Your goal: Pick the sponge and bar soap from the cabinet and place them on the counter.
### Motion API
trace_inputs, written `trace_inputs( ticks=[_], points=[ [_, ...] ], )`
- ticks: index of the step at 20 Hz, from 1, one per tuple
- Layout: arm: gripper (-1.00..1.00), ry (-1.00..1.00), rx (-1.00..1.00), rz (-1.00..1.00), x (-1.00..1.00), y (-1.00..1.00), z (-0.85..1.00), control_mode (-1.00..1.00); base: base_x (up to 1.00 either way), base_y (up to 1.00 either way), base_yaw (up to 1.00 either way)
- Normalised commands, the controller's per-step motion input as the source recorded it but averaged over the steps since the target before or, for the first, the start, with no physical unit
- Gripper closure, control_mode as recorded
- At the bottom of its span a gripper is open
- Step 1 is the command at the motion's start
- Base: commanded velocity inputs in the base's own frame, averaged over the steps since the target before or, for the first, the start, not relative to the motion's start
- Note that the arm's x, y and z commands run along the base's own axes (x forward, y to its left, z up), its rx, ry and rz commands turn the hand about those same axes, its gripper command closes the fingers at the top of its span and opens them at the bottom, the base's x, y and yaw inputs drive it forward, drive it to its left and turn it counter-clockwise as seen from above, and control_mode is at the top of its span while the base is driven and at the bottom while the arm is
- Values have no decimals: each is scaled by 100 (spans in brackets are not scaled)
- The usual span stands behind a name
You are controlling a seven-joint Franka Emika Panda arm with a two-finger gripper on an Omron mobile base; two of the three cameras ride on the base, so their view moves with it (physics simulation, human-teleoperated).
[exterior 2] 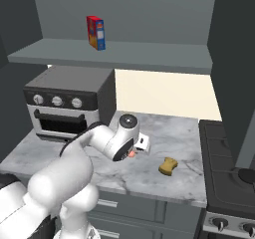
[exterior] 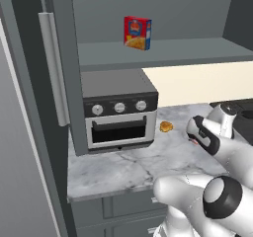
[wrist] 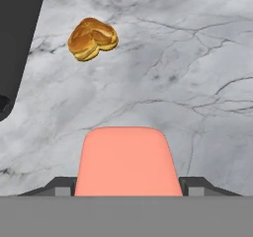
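Bar soap [wrist: 127, 159] lengthwise between gripper [wrist: 127, 184] fingers, above counter [wrist: 197, 83]

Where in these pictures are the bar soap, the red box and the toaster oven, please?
bar soap [wrist: 127, 162]: hand view, middle of its pink top face.
red box [exterior: 137, 32]: left base view, its front face.
toaster oven [exterior 2: 60, 114]: right base view, its front door.

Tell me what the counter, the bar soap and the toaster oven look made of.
Counter: polished marble-like stone, white-grey with thin dark veins. Bar soap: smooth matte salmon-pink bar with rounded corners, probably soap or wax. Toaster oven: brushed silver metal front, dark matte top, dark glassy door.
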Motion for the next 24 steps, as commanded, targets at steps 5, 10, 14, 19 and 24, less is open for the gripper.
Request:
trace_inputs(
  ticks=[5,10,14,19,24],
  points=[
    [100,1,2,0,17,0,-23,-100,0,0,0],
    [100,1,1,0,17,0,-23,-100,0,0,0],
    [100,1,2,0,15,0,-21,-100,0,0,0],
    [100,0,2,0,11,0,-19,-100,0,0,0],
    [-100,0,1,0,9,3,-18,-100,0,0,0]
  ],
)
